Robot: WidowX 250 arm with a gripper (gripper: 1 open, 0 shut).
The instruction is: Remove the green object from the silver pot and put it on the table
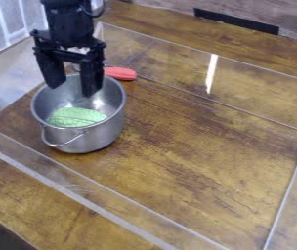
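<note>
Camera: spread fingers (48, 68) above green object (77, 116) in silver pot (60, 139).

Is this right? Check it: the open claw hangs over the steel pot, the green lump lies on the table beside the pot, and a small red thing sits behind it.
Not quite. The camera view shows the green lump lying inside the steel pot, not on the table beside it. The rest holds: the open claw hangs over the pot, and a small red thing sits behind it.

place: lab test bench — acrylic walls (178, 227) | wood table (203, 156)
</note>
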